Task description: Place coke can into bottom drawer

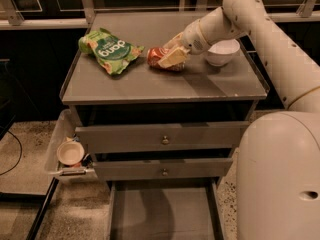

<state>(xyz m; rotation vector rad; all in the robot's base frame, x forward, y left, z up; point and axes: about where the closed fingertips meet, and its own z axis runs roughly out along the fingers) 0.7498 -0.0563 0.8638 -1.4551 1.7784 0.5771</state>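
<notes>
- the bench (pixel 220 84) carries three items: the snack bag (pixel 110 51) at left, the coke can (pixel 156 55) at centre, the bowl (pixel 223 51) at right rear.
- the claw (pixel 172 56) is at the coke can's right end, between can and bowl; its arm (pixel 270 39) enters from the right.
- under the bench top: the upper drawer front (pixel 130 136), with the middle drawer front (pixel 130 169) below it.
- the bottom drawer (pixel 160 214) is lowest and extends forward of both fronts.
- a side tray (pixel 54 144) sits left of the drawer fronts; a small cup (pixel 70 152) stands in it.

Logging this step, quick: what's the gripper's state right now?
Gripper: over the coke can lying on the cabinet top; partly open and closing.
</notes>
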